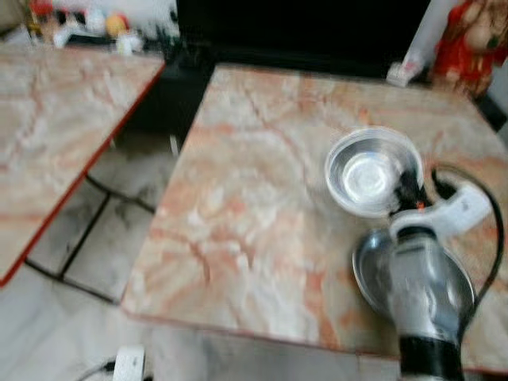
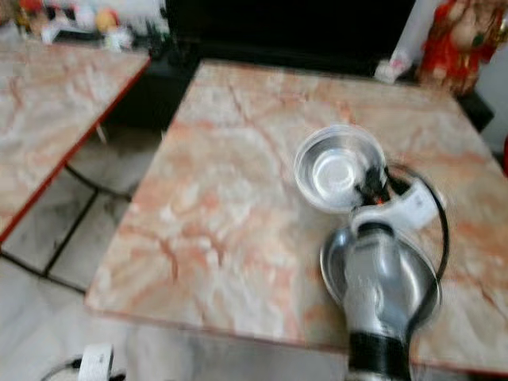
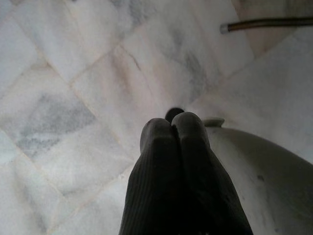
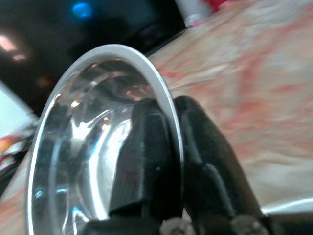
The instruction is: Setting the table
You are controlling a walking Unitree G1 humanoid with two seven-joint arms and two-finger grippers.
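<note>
Right tool pinching steel bowl rim

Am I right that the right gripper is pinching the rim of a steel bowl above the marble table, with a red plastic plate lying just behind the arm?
Not quite. The right gripper does pinch the rim of the steel bowl above the marble table, but the plate under the arm is shiny steel, not red plastic. Both eye views show it.
</note>
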